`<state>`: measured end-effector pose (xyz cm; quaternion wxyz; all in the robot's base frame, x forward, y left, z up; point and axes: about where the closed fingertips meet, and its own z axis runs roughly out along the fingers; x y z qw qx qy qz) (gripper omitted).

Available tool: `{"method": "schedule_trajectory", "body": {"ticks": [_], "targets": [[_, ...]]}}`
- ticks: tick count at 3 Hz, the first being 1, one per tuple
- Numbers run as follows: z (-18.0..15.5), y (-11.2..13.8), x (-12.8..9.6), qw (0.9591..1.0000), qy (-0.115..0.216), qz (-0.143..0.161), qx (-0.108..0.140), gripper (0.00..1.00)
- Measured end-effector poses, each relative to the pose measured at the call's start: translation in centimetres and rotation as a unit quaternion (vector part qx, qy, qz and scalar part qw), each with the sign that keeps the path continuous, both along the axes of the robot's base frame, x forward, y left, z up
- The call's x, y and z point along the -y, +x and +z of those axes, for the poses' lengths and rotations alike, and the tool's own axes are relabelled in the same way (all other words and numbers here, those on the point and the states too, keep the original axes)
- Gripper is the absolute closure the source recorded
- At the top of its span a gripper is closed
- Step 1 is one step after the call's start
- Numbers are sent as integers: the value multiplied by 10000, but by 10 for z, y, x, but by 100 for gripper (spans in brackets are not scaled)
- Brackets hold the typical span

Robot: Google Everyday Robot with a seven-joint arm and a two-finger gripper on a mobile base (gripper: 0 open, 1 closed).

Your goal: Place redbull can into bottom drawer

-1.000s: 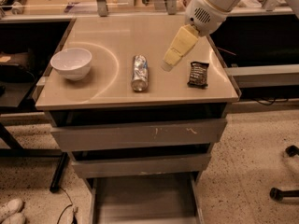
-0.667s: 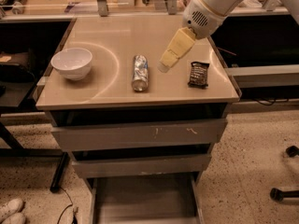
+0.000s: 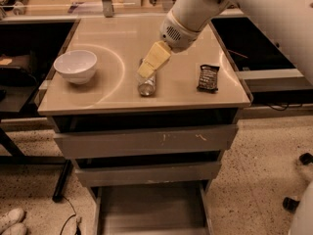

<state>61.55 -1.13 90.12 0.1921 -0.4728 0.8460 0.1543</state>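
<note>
Drawer first: the bottom drawer point(image 3: 151, 207) stands pulled out at the near foot of the cabinet, its flat grey floor open from above. Two shallower drawers point(image 3: 146, 141) sit over it, not pulled out as far. On the counter point(image 3: 186, 92) above them the can point(image 3: 146, 86) lies on its side near the middle, one round end facing the near edge. It is not yet lifted.

The tool point(image 3: 145, 72) hangs right over the far half of the can, slanting down from the right, and hides that part. Whether it is wide or narrow, or touching the can, I cannot tell. A white bowl point(image 3: 76, 65) stands well apart to the left, and a dark snack packet point(image 3: 208, 78) lies to the right. The white arm point(image 3: 190, 18) reaches in from the far right.

The step in hand is still the move to the can. The grasp would go best taken across the can's round body near its middle, so the can does not roll or tip. After that, lift high enough to pass the near edge before lowering toward the drawer.
</note>
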Motion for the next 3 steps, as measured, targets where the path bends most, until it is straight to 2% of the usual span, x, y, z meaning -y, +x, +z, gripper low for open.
{"method": "schedule_trajectory", "body": {"ticks": [1,2,3], "targets": [[-9,-1,-8,10000,23,2,-74,0],[-34,-2,-49,9996,-265,-42,-112,0],[-34,-2,-49,9996,-268,-44,-111,0]]}}
